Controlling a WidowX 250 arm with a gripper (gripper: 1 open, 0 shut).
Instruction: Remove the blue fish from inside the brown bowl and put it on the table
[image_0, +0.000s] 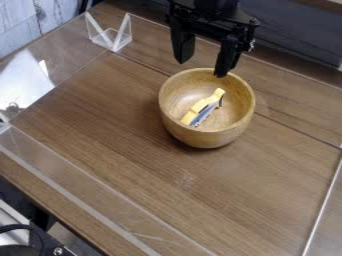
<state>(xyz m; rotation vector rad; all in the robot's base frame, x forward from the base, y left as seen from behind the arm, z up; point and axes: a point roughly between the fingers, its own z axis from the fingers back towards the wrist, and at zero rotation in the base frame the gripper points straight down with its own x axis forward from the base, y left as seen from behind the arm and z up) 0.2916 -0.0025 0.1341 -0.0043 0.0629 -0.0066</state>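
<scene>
The brown bowl (207, 108) stands a little right of the middle of the dark wood table (120, 150). Inside it lies the blue fish (203, 108), tilted, showing its yellow edge and a strip of blue. My black gripper (205, 56) hangs just above the bowl's far rim, pointing down. Its two fingers stand wide apart with nothing between them. The right fingertip (226, 67) reaches down near the rim.
A clear plastic stand (110, 32) sits at the back left of the table. A glossy clear strip (80, 195) runs along the table's front left edge. Bare tabletop surrounds the bowl on all sides.
</scene>
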